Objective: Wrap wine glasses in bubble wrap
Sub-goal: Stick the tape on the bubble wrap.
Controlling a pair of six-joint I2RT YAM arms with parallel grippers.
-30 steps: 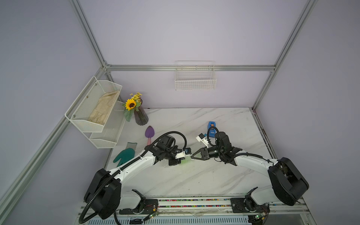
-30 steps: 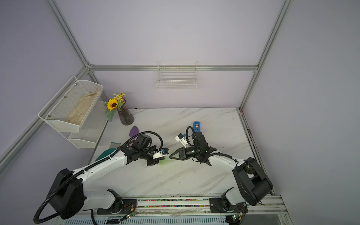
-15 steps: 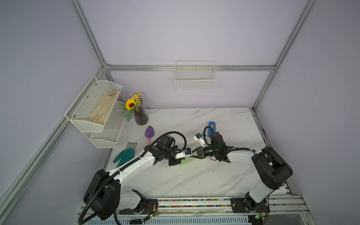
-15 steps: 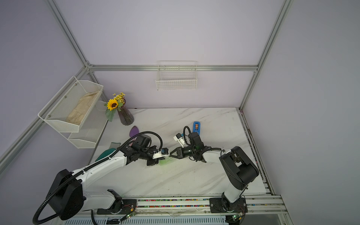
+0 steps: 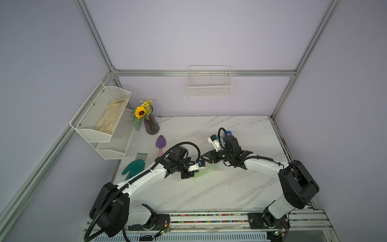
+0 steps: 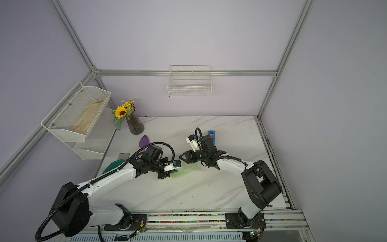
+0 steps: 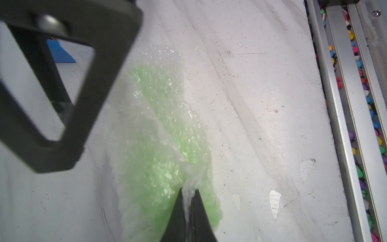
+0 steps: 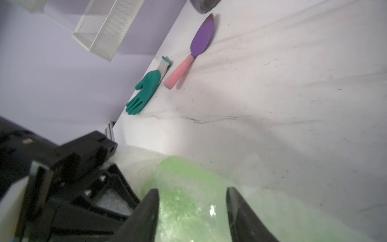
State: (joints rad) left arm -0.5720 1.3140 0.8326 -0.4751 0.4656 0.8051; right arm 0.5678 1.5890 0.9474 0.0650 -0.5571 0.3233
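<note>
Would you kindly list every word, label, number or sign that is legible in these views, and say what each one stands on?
No text can be read in any view.
small white mark on the left arm, in a top view: too small to read.
Faint print on a torn sticker scrap stuck to the table, in the left wrist view: too blurred to read.
</note>
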